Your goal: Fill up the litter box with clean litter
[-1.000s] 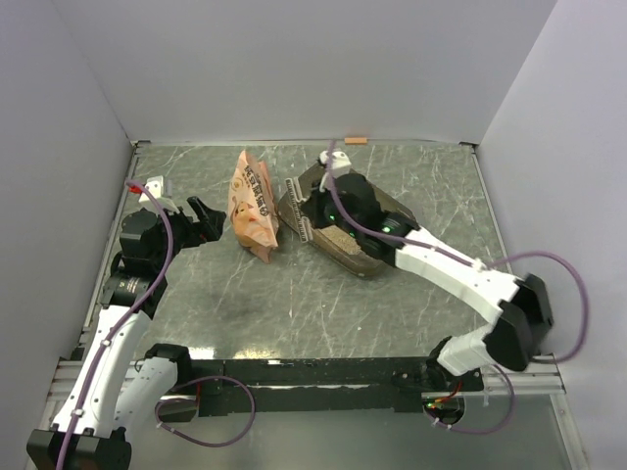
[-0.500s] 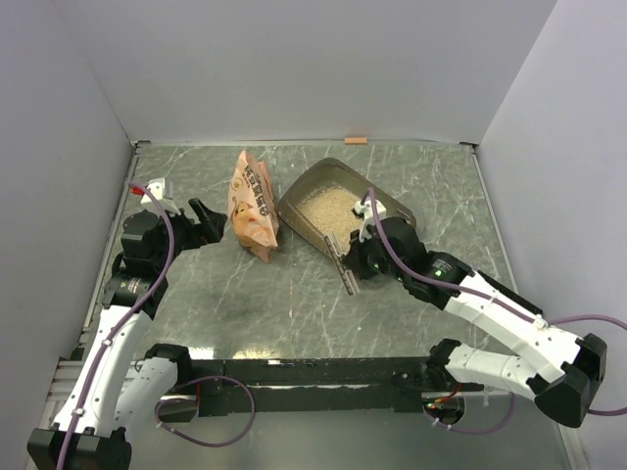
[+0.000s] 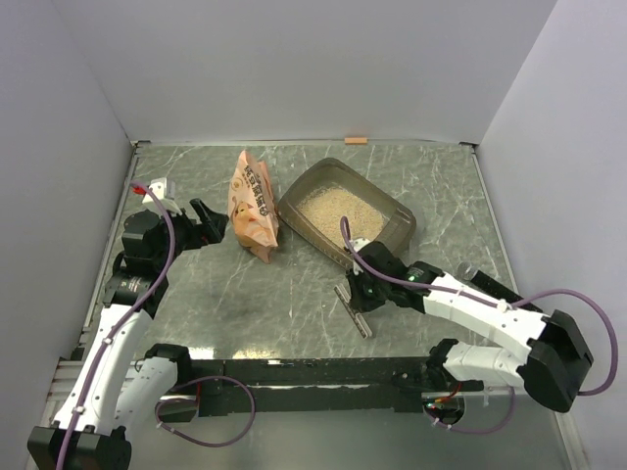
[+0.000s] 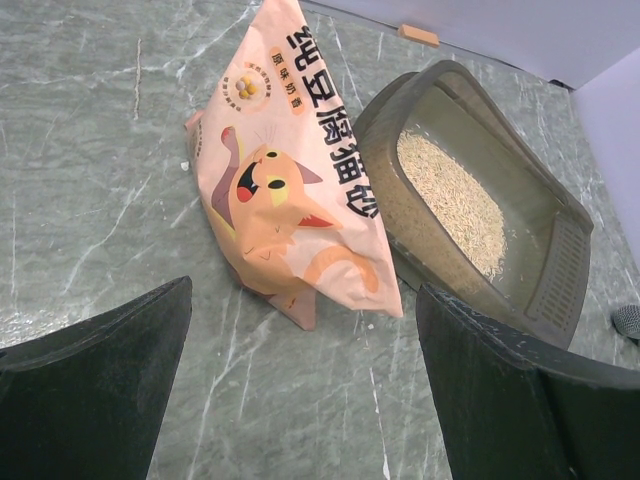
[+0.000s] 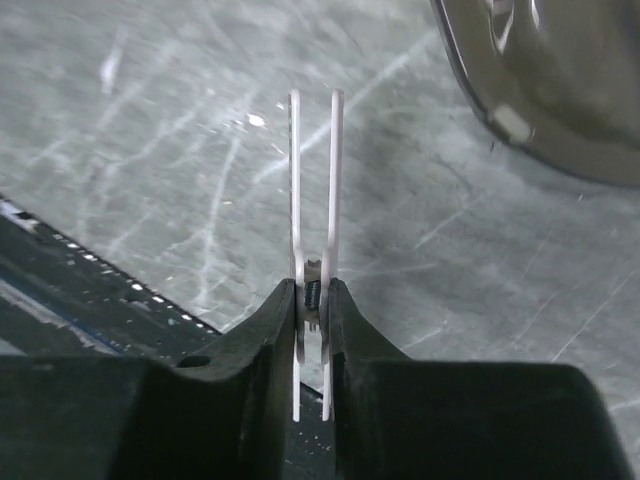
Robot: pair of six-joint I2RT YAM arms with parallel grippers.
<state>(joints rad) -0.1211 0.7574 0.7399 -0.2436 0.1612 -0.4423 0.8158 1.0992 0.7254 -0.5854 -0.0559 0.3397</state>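
the orange bag (image 4: 290, 200) of clean litter (image 4: 450, 195) lies straight ahead of the left fingers (image 4: 90, 370), framed in the gap between them. they are spread wide and hold nothing. the bag's long axis runs away from that arm toward the far wall, and it slumps on the tabletop (image 4: 100, 150). the litter box (image 4: 540, 215) sits just beside the bag on its right, with a pale patch of granules already on its floor.

the left arm is clearly the nearer one to the bag. the right fingers (image 5: 420, 420) are pinched shut on a thin flat tool (image 3: 355, 313) over bare tabletop, on the near side of the box.

the bag carries a cartoon cat and a row of large chinese characters, which i read as 纯豆腐猫砂 (not with full certainty). the smaller characters by the round badge seem to read 原味奶香.
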